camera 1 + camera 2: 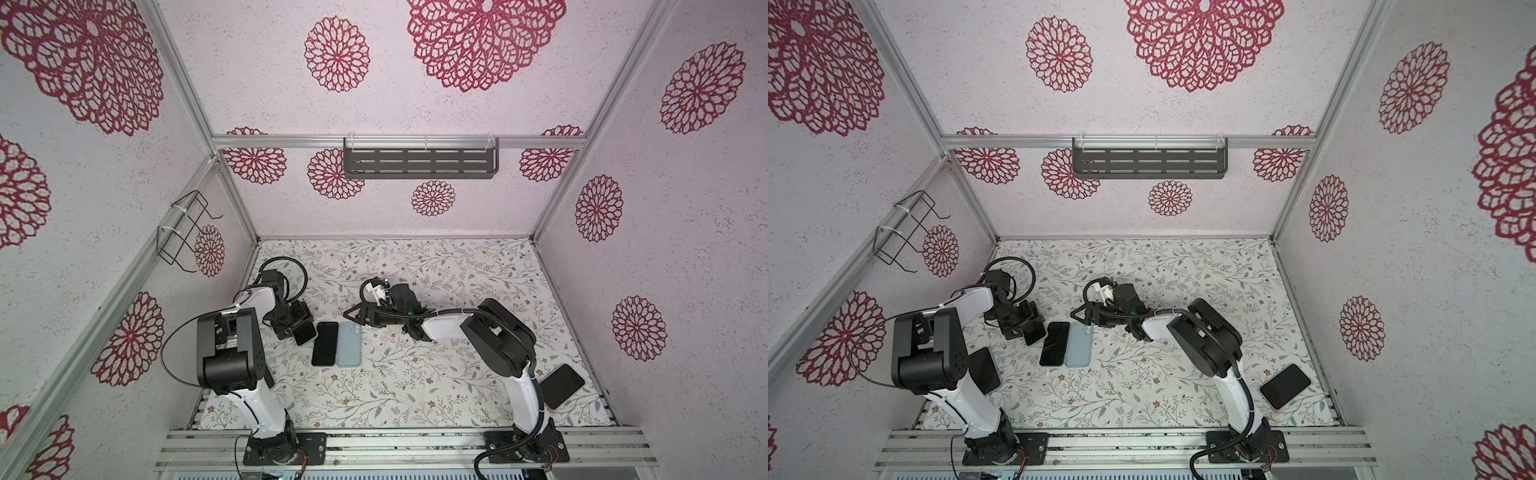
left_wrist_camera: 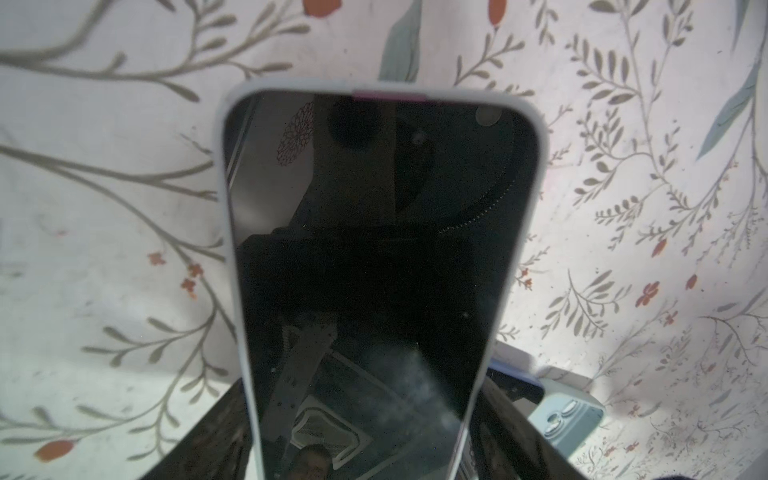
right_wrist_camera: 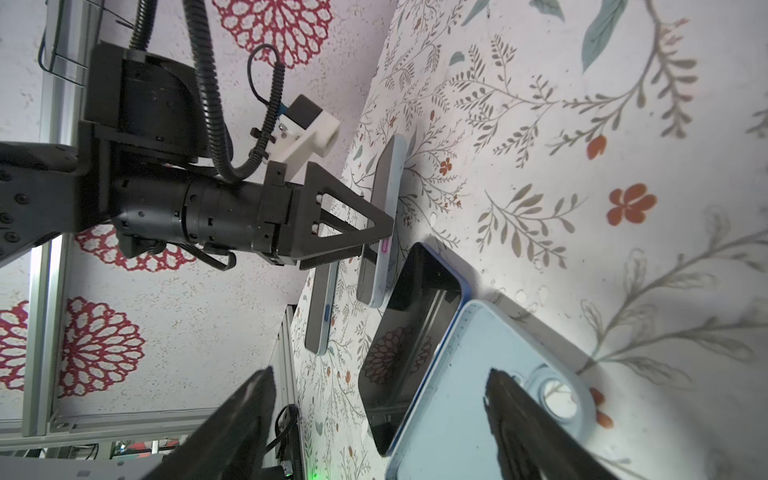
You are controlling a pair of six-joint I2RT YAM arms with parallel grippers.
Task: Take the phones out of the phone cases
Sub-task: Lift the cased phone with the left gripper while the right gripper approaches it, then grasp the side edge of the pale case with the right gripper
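L end effector (image 3: 376,241) is clenched on the cased phone (image 2: 361,270), one finger on each long side. Screen is up and dark, with the pale case (image 2: 222,166) rim showing all round it, so the phone's not out yet. In both top views it sits at approx 9 o'clock of desk (image 1: 415,374) centre. Can't tell if its far end touches the desk.

Just beside it at its 3 o'clock lies a bare black phone (image 1: 325,344), screen up. Touching that one's 3 o'clock edge is a light-blue item (image 1: 349,345), back up w/ a camera opening. Can't tell if it's a phone or an empty case.

R end effector (image 3: 378,374) is released, fingers wide apart. It hangs over the 12 o'clock ends of the black phone & light-blue item, gripping nothing.

Two more dark phones lie well apart from these. One is near the desk's 4 o'clock corner (image 1: 563,386). The other (image 1: 984,370) is at approx 8 o'clock, partly hidden by the L arm.
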